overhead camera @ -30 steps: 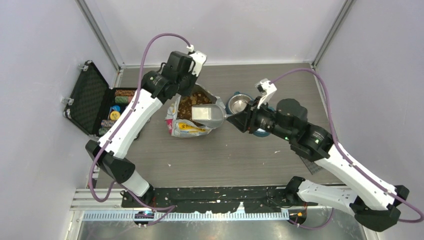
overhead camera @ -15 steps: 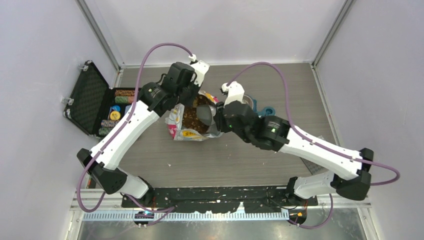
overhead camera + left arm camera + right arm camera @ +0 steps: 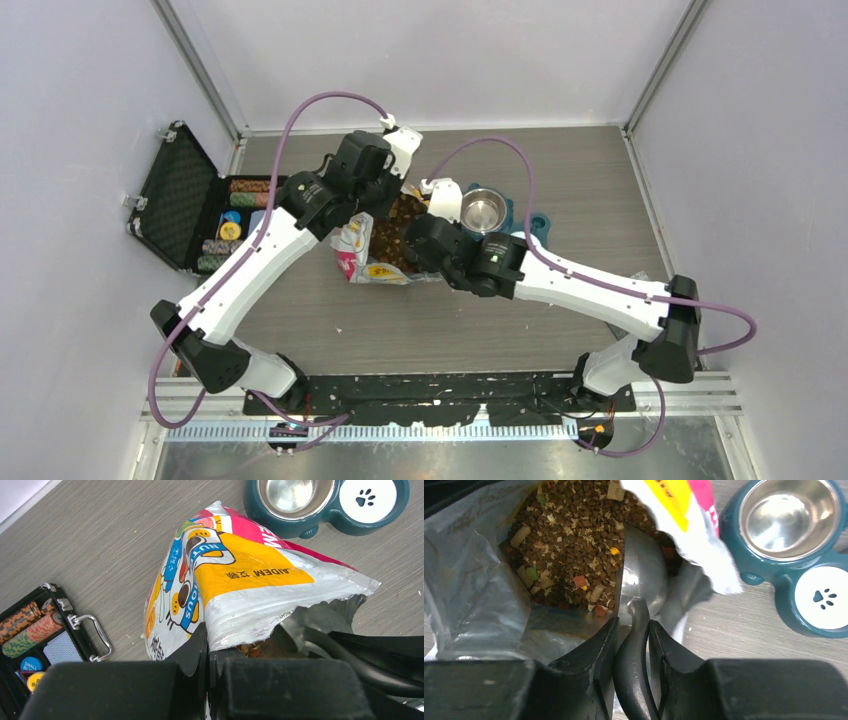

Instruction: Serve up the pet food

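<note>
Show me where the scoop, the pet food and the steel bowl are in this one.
scoop (image 3: 644, 577): right wrist view, on its metal cup.
pet food (image 3: 569, 535): right wrist view, middle of the kibble mass.
steel bowl (image 3: 785, 520): right wrist view, bare inner floor.

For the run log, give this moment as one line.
left gripper: shut on bag | right gripper: shut on scoop | scoop: dipped in pet food | bowl: empty

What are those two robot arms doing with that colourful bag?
The left gripper pinches the torn edge of the bag, holding it open. The right gripper holds a metal scoop by its handle, down inside the bag against the pet food. The steel bowl beside the bag is empty, so nothing is served yet.
</note>
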Tool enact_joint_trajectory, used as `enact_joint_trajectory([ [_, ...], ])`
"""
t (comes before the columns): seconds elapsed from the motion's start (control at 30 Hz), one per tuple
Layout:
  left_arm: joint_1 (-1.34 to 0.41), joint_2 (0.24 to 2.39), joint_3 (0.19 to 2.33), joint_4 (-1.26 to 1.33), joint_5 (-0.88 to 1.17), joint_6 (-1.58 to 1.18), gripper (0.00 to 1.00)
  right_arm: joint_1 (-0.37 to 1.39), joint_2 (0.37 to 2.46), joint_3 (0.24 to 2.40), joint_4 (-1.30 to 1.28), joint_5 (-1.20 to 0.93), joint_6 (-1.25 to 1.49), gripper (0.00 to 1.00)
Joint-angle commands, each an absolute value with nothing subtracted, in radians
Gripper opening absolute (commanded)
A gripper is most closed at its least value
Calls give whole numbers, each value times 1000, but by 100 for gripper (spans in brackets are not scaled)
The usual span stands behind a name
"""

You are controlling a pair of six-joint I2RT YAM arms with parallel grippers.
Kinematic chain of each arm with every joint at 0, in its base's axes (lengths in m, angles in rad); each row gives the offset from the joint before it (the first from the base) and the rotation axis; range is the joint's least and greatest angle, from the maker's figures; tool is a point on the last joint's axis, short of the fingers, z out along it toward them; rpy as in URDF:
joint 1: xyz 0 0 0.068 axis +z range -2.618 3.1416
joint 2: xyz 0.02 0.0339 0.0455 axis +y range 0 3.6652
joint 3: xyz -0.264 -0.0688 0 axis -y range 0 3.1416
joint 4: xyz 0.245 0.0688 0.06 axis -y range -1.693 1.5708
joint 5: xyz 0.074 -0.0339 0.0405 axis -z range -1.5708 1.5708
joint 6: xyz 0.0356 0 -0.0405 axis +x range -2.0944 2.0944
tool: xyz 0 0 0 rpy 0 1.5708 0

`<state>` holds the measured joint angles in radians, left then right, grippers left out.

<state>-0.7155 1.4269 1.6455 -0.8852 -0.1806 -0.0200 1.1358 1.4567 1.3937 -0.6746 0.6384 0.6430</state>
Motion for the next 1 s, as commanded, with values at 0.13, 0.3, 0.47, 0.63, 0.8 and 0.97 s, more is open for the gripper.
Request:
enact_joint_trajectory([
  [0.13, -732, 1339, 1643, -712, -134, -45, 0, 1093, 1549, 1384, -548, 491, 665, 5],
  [0.3, -732, 1341, 1638, -715, -141, -33, 0, 1048, 1591, 1334, -408, 362, 680, 5],
  [0.47, -732, 1352, 1639, -716, -120, -37, 0, 1018, 1673, 1360, -354, 226, 691, 5],
  [0.63, -732, 1380, 1655, -723, -84, -39, 0, 1001, 1722, 1343, -266, 125, 722, 5],
  [0.8, -732, 1394, 1667, -733, -94, -36, 0, 951, 1692, 1215, -5, -86, 817, 5],
  [0.97, -732, 1396, 1667, -731, -117, -33, 0, 928, 1646, 1126, 202, -201, 921, 5],
])
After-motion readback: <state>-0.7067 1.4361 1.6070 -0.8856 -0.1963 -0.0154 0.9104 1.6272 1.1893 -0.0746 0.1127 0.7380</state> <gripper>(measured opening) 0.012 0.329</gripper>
